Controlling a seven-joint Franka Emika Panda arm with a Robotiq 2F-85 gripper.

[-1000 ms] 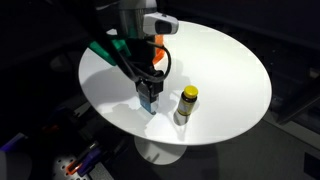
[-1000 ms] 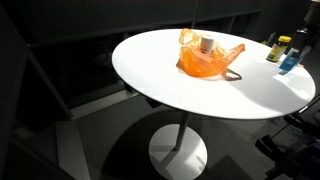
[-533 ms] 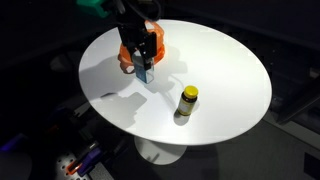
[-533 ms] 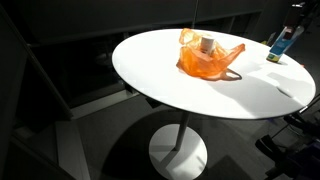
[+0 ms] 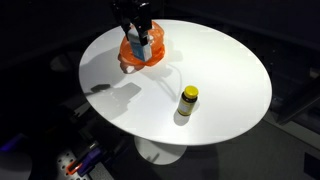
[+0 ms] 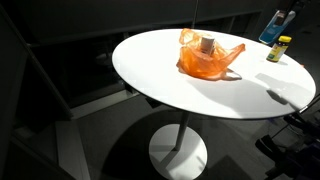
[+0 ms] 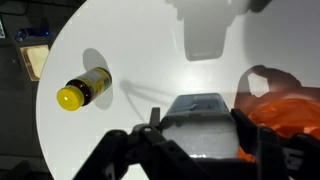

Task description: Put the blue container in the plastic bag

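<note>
My gripper (image 5: 141, 40) is shut on the blue container (image 5: 143, 48) and holds it in the air above the round white table (image 5: 220, 80). In an exterior view the container (image 6: 275, 26) hangs at the far right edge. The orange plastic bag (image 5: 128, 55) lies on the table's far side, partly behind the container, and it shows clearly in an exterior view (image 6: 205, 57) with a pale object inside. In the wrist view the container (image 7: 195, 125) fills the space between my fingers (image 7: 190, 140), with the bag (image 7: 290, 105) at the right.
A small dark bottle with a yellow cap (image 5: 188, 100) stands on the table, also in an exterior view (image 6: 277, 47) and the wrist view (image 7: 82, 88). The surroundings are dark. The table stands on a white pedestal (image 6: 180, 150).
My gripper has lifted the blue container off the table beside the yellow-capped bottle and carried it up and across toward the orange bag.
</note>
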